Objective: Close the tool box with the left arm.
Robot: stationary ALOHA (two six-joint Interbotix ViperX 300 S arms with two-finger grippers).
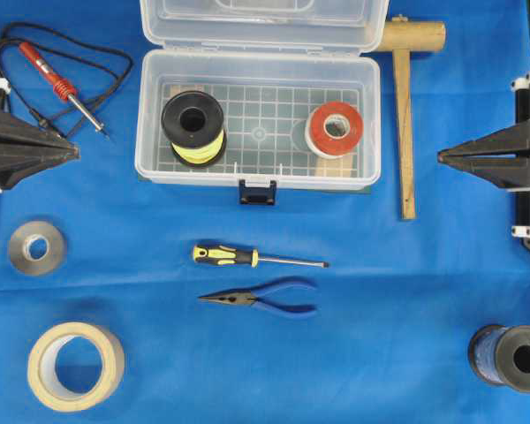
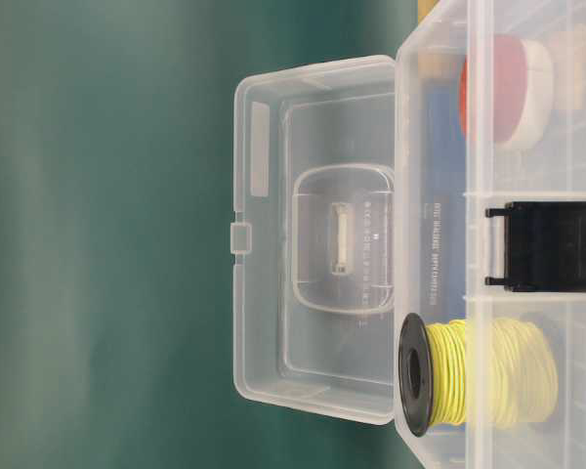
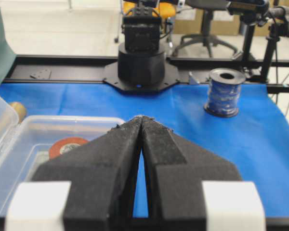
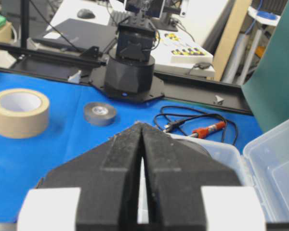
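Note:
The clear tool box (image 1: 256, 181) stands open at the top middle of the overhead view, its lid (image 1: 265, 22) swung back and upright. Its black latch (image 1: 257, 192) hangs at the front wall. Inside are a yellow wire spool (image 1: 193, 128) and a red tape roll (image 1: 334, 130). The table-level view shows the lid (image 2: 313, 234) standing open. My left gripper (image 1: 75, 152) is shut and empty, well left of the box, which shows at the left of its wrist view (image 3: 19, 139). My right gripper (image 1: 440, 157) is shut and empty, right of the box.
A soldering iron (image 1: 62, 84) with its cable lies left of the box, a wooden mallet (image 1: 406, 115) right of it. In front lie a screwdriver (image 1: 247, 258) and pliers (image 1: 261, 299). A grey tape roll (image 1: 36, 248), masking tape (image 1: 75, 366) and a blue wire spool (image 1: 512, 358) sit near the corners.

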